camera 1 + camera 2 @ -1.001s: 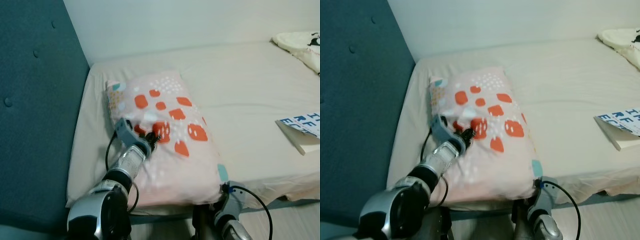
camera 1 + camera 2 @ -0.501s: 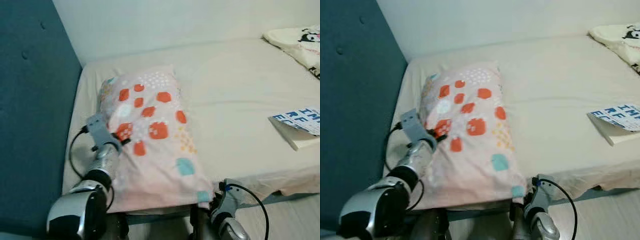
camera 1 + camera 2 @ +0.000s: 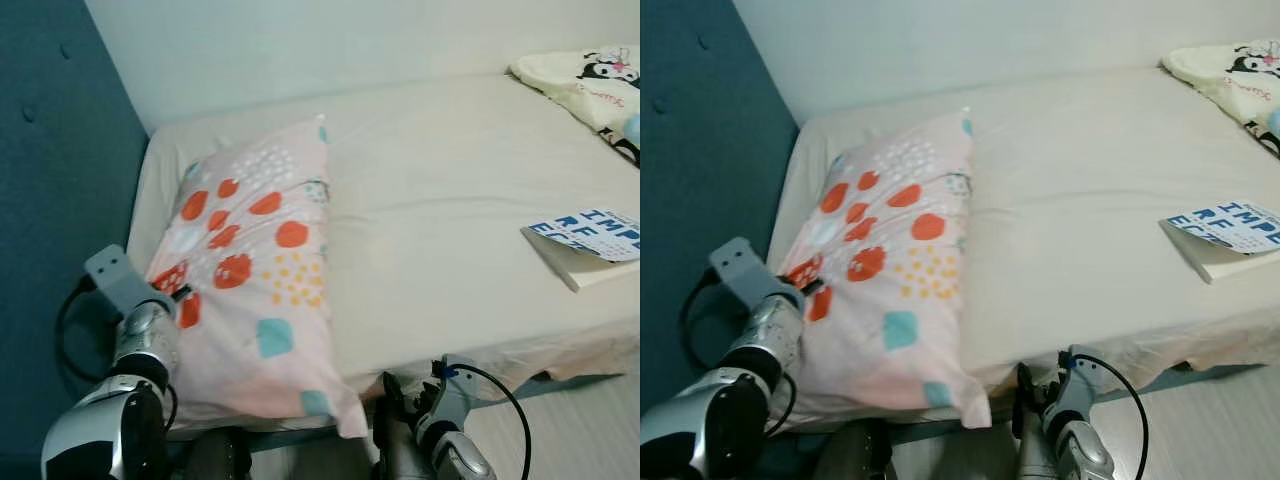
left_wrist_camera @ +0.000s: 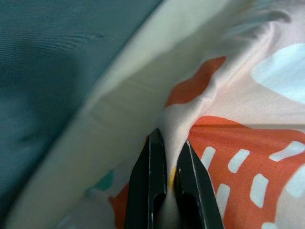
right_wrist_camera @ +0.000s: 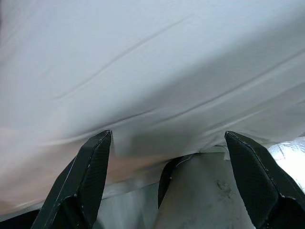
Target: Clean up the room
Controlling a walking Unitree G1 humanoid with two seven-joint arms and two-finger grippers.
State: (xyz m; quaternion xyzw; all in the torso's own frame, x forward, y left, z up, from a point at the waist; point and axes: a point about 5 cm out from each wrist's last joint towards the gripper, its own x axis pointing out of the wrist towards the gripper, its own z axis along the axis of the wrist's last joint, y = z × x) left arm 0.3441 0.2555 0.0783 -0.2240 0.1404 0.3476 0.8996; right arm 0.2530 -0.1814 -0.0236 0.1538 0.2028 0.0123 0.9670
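A pale pink pillow (image 3: 250,260) printed with orange, teal and yellow patches lies at the head end of a bed (image 3: 450,200), its long axis running from the robot's edge of the mattress up toward the white wall (image 3: 300,50), its far corner lifted into a slight peak and its near corner drooping over the mattress edge. The left gripper (image 4: 167,167), at the pillow's side nearest the teal padded headboard (image 3: 50,200), has its two black fingers (image 4: 152,181) pinched narrowly on a fold of the pillowcase; the fingertips themselves are in plain view on either side of the fold. The right gripper (image 5: 167,186) hangs low by the bed's front edge with its fingers spread wide on nothing, facing the creased cream sheet. A book (image 3: 590,250) with blue lettering lies on the mattress to the right, partly cut off by the frame edge, and a cartoon-printed blanket (image 3: 590,85) at the far right corner is likewise cropped.
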